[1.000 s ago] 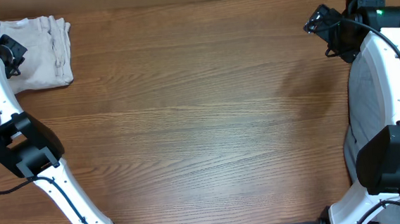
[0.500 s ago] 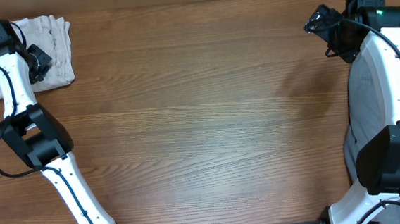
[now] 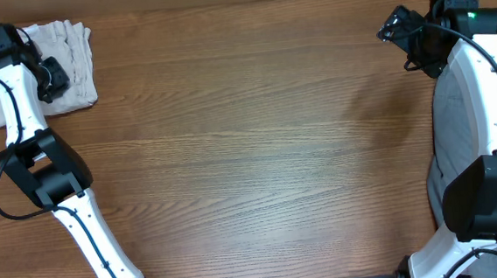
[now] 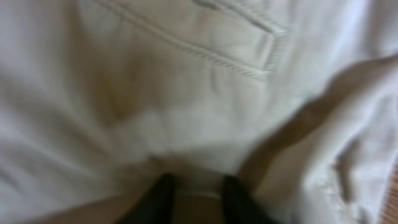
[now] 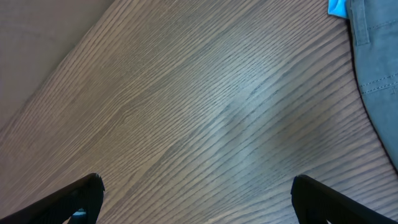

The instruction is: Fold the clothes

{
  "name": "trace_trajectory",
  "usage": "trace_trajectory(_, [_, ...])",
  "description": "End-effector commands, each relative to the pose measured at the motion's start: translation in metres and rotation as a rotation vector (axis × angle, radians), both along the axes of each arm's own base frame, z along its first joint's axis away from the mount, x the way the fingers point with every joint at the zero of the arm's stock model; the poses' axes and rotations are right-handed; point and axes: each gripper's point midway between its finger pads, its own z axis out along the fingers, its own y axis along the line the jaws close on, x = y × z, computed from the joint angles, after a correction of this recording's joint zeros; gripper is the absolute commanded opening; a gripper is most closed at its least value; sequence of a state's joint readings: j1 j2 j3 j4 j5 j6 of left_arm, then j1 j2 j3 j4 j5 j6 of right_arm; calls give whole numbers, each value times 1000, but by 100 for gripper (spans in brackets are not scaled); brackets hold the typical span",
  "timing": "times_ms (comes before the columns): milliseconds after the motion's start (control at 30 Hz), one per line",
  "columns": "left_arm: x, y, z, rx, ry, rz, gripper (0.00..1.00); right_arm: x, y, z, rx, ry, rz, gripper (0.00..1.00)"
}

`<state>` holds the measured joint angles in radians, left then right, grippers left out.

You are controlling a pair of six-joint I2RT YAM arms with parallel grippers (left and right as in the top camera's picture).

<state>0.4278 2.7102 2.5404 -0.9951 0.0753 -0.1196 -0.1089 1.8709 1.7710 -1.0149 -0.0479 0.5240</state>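
The pale beige clothes [image 3: 75, 62] lie as a folded pile in the table's far left corner. My left gripper [image 3: 51, 78] rests on the pile. In the left wrist view the beige cloth [image 4: 155, 93] fills the frame, with a slit pocket [image 4: 249, 59] showing. The left fingers [image 4: 196, 193] are close together with a cloth edge between their tips. My right gripper [image 3: 394, 28] is open and empty above bare wood at the far right [image 5: 196, 199]. A grey garment [image 3: 445, 134] lies at the right edge and also shows in the right wrist view [image 5: 376, 62].
The wooden table [image 3: 250, 156] spans the overhead view. A small blue thing [image 5: 337, 7] lies next to the grey garment. The right arm's white links [image 3: 481, 79] lie over the grey garment.
My left arm swung right from the table's left edge onto the beige pile. The pile then shifted slightly right. The right arm has not moved.
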Motion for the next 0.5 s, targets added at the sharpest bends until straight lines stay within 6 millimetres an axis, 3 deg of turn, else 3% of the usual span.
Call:
trace_trajectory(0, [0, -21, -11, -52, 21, -67, 35, 1, 1, 16, -5, -40, -1, 100])
trace_trajectory(133, [0, -21, 16, -57, 0, -37, 30, 1, 1, 16, -4, -41, -2, 100])
trace_trajectory(300, [3, -31, 98, -67, -108, -37, 37, 19, 1, 29, 12, -129, -14, 100])
trace_trajectory(333, [2, -36, 114, -81, -132, -43, 42, 21, 5, 30, 29, -139, -4, 100])
trace_trajectory(367, [0, -46, 141, -108, -176, -65, 58, 21, 11, 31, 59, -141, 15, 100])
trace_trajectory(433, [-3, -62, 173, -155, -232, -104, 90, 24, 21, 41, 112, -173, 51, 100])
trace_trajectory(467, [-5, -69, 188, -177, -260, -124, 100, 22, 27, 47, 150, -183, 75, 100])
